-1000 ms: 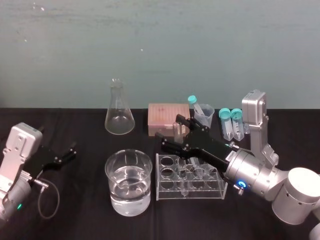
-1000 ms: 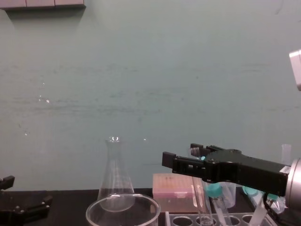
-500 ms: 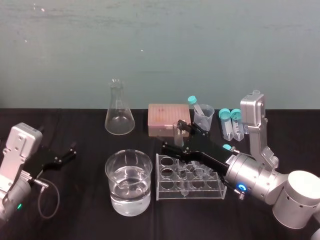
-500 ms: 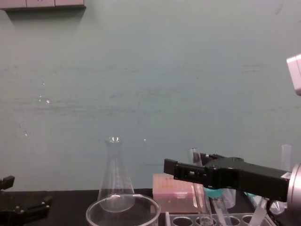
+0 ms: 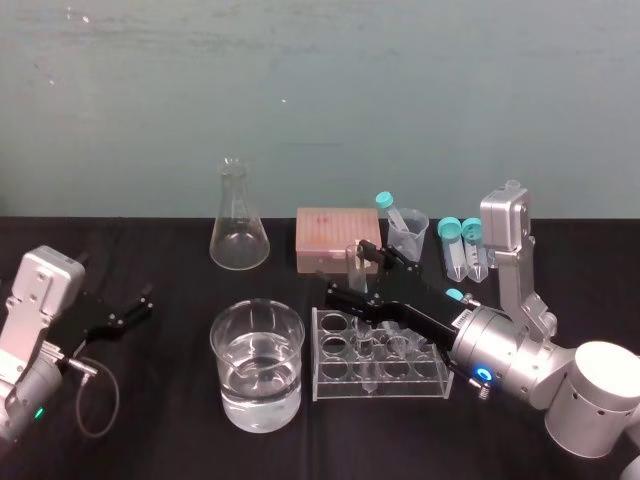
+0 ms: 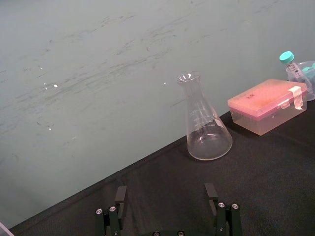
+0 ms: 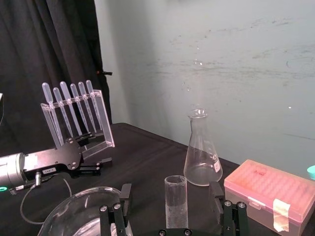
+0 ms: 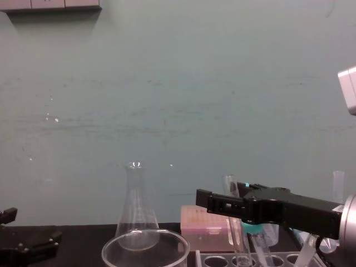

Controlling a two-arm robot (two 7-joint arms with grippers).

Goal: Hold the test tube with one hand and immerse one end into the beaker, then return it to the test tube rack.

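**Head view, with right and left wrist views.** One test tube (image 5: 357, 258) stands upright in the single rack (image 5: 378, 378), toward the rack's left end. Its open mouth rises well above the holes.

- **Grippers (two):**
  - The right gripper (image 5: 360, 274) is spread open, with one finger on each side of the tube's upper part. The right wrist view shows a gap on both sides, so neither finger touches the glass.
  - The left gripper (image 5: 133, 307) is also spread open and empty. It sits low over the black table (image 5: 160, 410), at 9 o'clock from the beaker and well apart from it.
- **Beaker (one):** The beaker (image 5: 258, 365) is partly filled with clear liquid and stands just beside the rack at its 9 o'clock.
- **Other glassware and boxes:**
  - One flask (image 5: 238, 225) stands at 12 o'clock from the beaker.
  - One pink box (image 5: 335, 238) stands at 12 o'clock from the rack.
  - One plastic cup (image 5: 408, 232) stands at the box's 3 o'clock.
- **Teal-capped tubes (image 5: 452, 245):** Three are seen whole, one leaning in the cup and two at the cup's 3 o'clock. A fourth teal cap (image 5: 453, 295) shows beside the right arm, which crosses the rack's right end and hides part of it.
- **Right wrist view:** One stand (image 7: 74, 123) holds six pipettes.
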